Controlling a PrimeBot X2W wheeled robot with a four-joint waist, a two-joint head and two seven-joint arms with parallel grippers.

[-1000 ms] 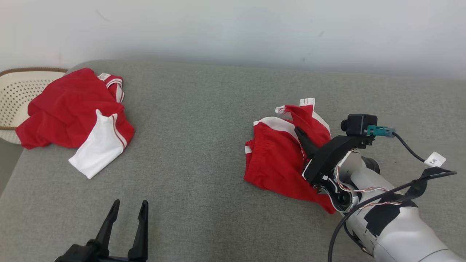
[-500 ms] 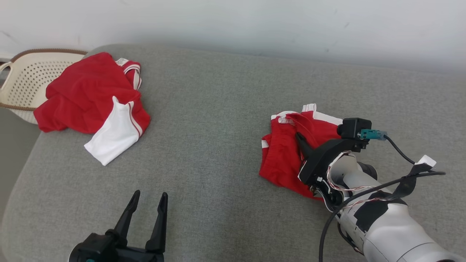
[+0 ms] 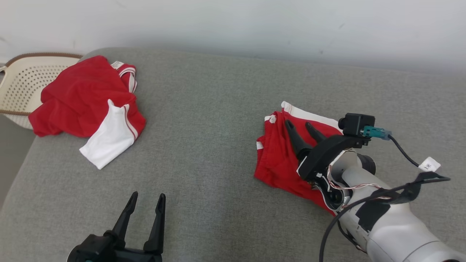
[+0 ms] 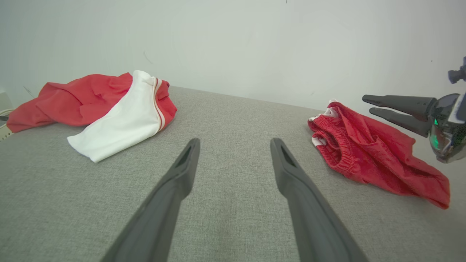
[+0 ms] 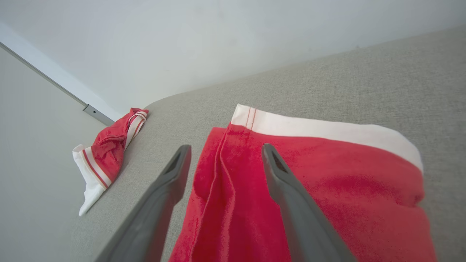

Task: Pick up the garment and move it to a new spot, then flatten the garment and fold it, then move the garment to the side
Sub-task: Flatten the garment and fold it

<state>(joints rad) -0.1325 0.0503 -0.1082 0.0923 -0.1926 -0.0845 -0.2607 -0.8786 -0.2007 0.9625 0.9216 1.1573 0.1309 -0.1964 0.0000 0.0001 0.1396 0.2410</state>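
— Where is the red garment lying?

— It is lying crumpled on the grey cushion, right of centre in the head view. Its white band is running along its upper edge, toward the pale wall at the top of the frame.

— And what is the right gripper doing?

— It is hovering just over the garment with its two dark fingers spread apart, gripping nothing. In the right wrist view the fingers are pointing up the frame across the red cloth, one over the fold at its left edge and the other over the middle. In the left wrist view they are showing at the right edge, clear above the cloth.

— Is the left gripper holding anything?

— No. It is sitting at the lower left of the head view, fingers standing wide and empty over bare cushion, well apart from the garment.

— What else is lying there?

— A red and white shirt is lying bunched at the upper left, its white sleeve pointing down the frame. Behind it, at the left edge, a cream perforated basket is peeking out from under the shirt's far side.
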